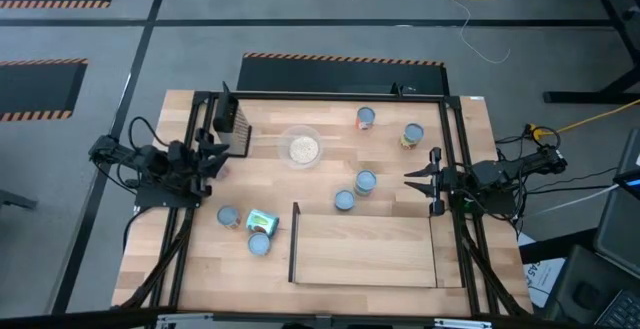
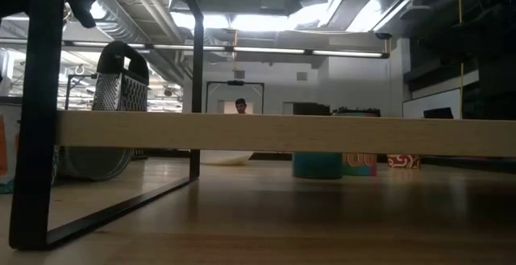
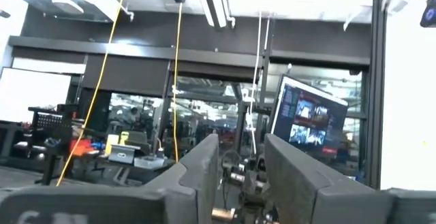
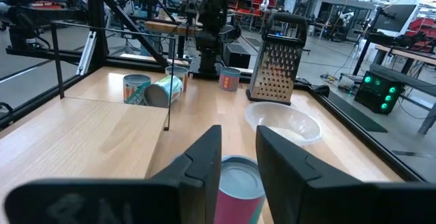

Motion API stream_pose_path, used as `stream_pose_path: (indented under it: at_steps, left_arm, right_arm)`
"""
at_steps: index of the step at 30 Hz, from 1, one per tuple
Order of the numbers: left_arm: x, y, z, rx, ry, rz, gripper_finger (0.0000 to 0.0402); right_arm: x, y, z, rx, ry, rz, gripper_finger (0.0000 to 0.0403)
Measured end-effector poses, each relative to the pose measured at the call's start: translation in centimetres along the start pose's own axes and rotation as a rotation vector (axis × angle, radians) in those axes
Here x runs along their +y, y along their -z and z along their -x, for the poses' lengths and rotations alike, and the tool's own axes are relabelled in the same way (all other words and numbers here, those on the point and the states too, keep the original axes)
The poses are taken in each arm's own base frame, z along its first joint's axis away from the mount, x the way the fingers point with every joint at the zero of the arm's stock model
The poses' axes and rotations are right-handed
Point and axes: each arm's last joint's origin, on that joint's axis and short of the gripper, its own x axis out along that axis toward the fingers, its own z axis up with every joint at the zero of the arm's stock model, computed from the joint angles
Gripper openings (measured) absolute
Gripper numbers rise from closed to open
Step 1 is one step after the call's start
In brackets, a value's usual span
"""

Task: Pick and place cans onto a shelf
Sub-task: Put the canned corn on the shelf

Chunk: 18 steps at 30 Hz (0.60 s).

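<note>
Eight cans [image 1: 365,181], perhaps — grater [image 1: 234,122], bowl [image 1: 301,147] nearby.

Eight cans [image 1: 365,181] are sitting off the shelf [image 1: 365,250]: two far right, two just beyond it, one by the grater, three at its left, one tipped.

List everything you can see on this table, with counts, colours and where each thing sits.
Small metal cans with pale blue-silver tops: eight, teal or orange labels; three left of the shelf, one tipped over, four beyond it, one by the grater.
Light-wood shelf panel with dark edge: one, table's near side.
Clear round bowl: one, mid-table.
Metal box grater: one, silver, beside the bowl.
Left gripper: open, table's left side.
Right gripper: open, facing a can.
</note>
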Motion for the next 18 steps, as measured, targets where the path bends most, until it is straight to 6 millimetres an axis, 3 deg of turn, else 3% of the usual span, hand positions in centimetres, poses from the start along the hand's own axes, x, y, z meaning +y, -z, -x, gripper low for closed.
stream_pose_path:
  at_steps: [8,18]
  left_arm:
    - [-0.4,-1.7,-1.5,0.044,-0.064,-0.021,0.0114]
    - [-1.8,-5.1,-6.1,0.393,-0.326,-0.103,0.0112]
  right_arm:
    - [-0.1,-0.4,0.0,-0.042,0.006,-0.018,0.0096]
    - [-0.1,-0.7,0.0,-0.069,0.009,-0.030,0.0096]
